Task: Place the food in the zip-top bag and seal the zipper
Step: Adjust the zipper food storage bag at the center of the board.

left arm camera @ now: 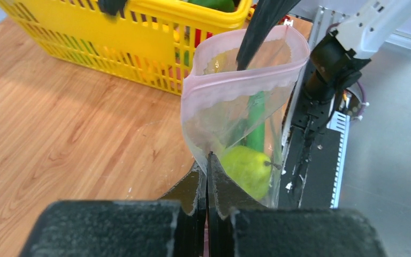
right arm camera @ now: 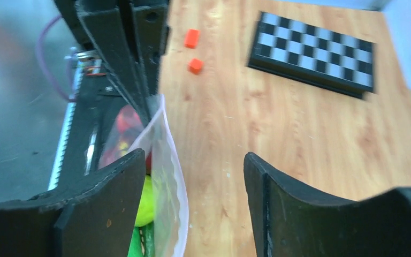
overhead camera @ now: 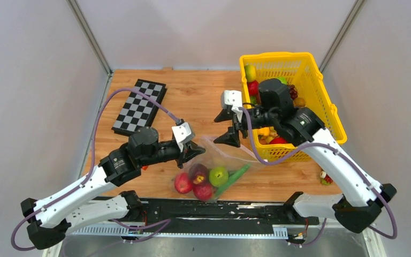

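The zip-top bag [overhead camera: 222, 155] lies between both arms, its pinkish zipper [left arm camera: 235, 83] gaping in a loop. Inside it sit food pieces: red apples [overhead camera: 183, 182], a dark purple fruit [overhead camera: 198, 171], a green pear [left arm camera: 246, 168] and a long green piece [overhead camera: 234, 178]. My left gripper [left arm camera: 208, 159] is shut on the bag's rim at one end of the mouth. My right gripper [right arm camera: 192, 158] stands open over the back rim of the mouth. The bag's rim [right arm camera: 174, 176] runs between its fingers, close to one fingertip [right arm camera: 123, 171]. The other fingertip [right arm camera: 262, 176] hangs over bare wood.
A yellow mesh basket [overhead camera: 299, 60] with more toy fruit stands at the right, just behind the right arm. A folded chessboard [overhead camera: 139, 107] lies at the back left. Two small orange blocks [right arm camera: 191, 37] rest on the wood near the left arm.
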Controlling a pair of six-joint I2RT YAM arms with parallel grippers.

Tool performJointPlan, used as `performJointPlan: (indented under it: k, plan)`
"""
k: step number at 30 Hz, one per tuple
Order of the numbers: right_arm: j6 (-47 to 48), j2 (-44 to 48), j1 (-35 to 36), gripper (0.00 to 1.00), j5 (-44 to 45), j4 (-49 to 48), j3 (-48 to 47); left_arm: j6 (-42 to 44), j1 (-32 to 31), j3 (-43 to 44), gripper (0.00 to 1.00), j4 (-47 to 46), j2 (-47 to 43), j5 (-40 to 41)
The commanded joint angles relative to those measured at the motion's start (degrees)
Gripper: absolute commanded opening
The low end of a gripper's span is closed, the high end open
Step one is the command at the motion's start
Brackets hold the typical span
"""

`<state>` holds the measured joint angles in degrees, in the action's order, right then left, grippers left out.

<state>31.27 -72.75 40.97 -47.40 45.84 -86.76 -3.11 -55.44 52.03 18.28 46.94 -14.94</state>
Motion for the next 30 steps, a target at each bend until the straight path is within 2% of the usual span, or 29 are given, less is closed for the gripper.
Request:
performJointPlan:
  k: [1,5,11,15,20,25,30]
  plan:
    - [-15.6,9.7,-0.1,0.7,18.8,-14.8,6.0,-1.7,0.3,-2.2,0.0,-5.0,-4.3,5.2]
    - [-21.9,22.8,-0.7,0.8,25.8,-21.8,18.0,-1.8,0.3,-4.8,0.0,-6.7,-8.4,8.9]
    - [-27.4,36.7,-1.1,0.83,33.9,-22.1,29.9,-0.8,0.2,-6.5,0.0,-8.0,-11.1,10.7]
    - [-29.2,45.8,-1.2,0.84,35.6,-21.1,36.3,-1.0,0.3,-6.7,0.0,-8.0,-11.8,10.3]
    - [-33.9,49.7,-1.1,0.85,34.5,-22.5,43.1,-1.2,0.2,-6.9,0.0,-7.4,-12.4,11.9]
    - [-36.0,51.8,-1.1,0.84,26.8,-30.5,49.2,-1.1,0.2,-7.8,0.0,-6.6,-13.9,17.6]
    - [-35.2,48.9,-1.1,0.84,25.4,-32.4,51.2,-1.7,0.2,-10.7,0.0,-7.3,-17.7,22.0]
